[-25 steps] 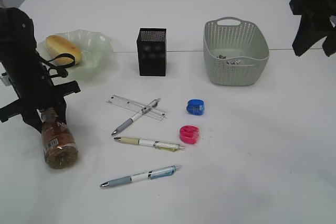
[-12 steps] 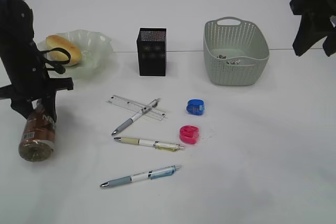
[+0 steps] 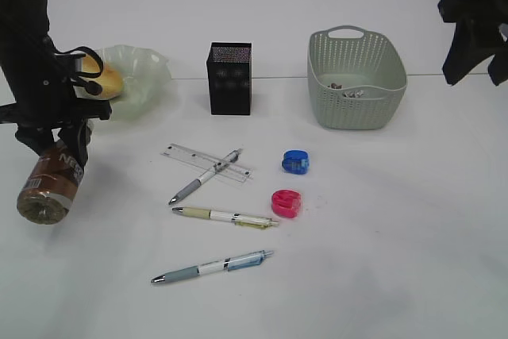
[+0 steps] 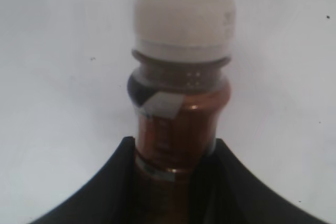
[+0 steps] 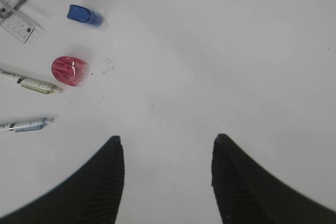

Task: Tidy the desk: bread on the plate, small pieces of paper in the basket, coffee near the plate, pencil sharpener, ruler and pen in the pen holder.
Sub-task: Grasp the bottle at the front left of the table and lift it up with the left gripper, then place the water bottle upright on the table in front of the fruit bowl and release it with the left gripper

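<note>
The left fingers (image 3: 57, 148) are closed on the coffee (image 3: 49, 188) below its neck; the bottle hangs tilted, base toward the camera, off the bench (image 3: 381, 260) at about 9 o'clock, close to the left edge. In the left wrist view the two black fingers (image 4: 113, 182) flank the bottle's brown body, with the white cap (image 4: 184, 22) pointing away over bare white surface.

The plate (image 3: 135, 73) sits at 10 o'clock just behind the left arm, with the bread (image 3: 107, 78) on it, partly hidden by the arm. The pen holder (image 3: 229, 78) stands upright at 12 o'clock, and the basket (image 3: 357, 77) at 1 o'clock holds small pieces of paper (image 3: 348, 90).

Mid-bench lie the ruler (image 3: 190, 156) with a pen (image 3: 205, 176) crossing over it, two more pens (image 3: 226, 217) toward 6 o'clock, a blue sharpener (image 3: 294, 163) and a pink sharpener (image 3: 286, 203).

The right fingers (image 5: 168, 177) stand open and empty, raised at the far right edge. From 3 to 5 o'clock the bench is bare, as is the strip between the plate and the ruler.
</note>
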Controlling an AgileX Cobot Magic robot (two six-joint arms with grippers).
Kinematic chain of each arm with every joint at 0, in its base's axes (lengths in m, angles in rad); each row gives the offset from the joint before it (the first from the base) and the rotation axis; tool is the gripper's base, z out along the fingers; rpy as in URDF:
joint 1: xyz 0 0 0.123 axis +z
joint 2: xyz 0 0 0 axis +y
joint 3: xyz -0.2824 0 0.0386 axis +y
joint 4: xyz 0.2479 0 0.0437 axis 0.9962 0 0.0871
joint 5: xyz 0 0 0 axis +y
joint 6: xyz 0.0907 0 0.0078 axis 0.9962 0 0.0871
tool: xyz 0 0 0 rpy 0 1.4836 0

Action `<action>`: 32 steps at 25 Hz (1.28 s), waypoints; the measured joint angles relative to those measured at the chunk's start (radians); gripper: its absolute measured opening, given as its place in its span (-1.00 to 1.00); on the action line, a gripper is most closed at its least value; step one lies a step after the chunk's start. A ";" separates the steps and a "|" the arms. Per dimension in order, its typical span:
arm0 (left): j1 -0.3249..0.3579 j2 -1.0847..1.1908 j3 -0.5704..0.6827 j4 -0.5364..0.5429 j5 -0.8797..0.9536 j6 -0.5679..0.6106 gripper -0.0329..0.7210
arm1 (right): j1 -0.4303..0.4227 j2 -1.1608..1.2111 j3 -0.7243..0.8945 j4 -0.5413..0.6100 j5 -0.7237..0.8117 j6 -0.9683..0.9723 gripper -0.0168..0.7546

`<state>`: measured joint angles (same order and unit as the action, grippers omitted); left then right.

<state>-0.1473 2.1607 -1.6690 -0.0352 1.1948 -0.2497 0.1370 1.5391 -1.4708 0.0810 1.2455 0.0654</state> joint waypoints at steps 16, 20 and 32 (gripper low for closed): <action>0.000 -0.185 0.033 0.075 0.014 0.006 -0.22 | 0.000 0.000 0.000 -0.003 0.000 0.004 0.08; 0.000 -0.279 0.154 0.075 -0.046 0.006 -0.22 | 0.000 0.000 0.000 -0.005 0.000 0.004 0.08; 0.030 -0.697 0.762 0.177 -0.911 0.008 -0.22 | 0.000 0.000 0.000 -0.007 0.000 0.004 0.08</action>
<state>-0.1177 1.4636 -0.9067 0.1418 0.2842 -0.2419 0.1370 1.5391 -1.4708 0.0741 1.2455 0.0689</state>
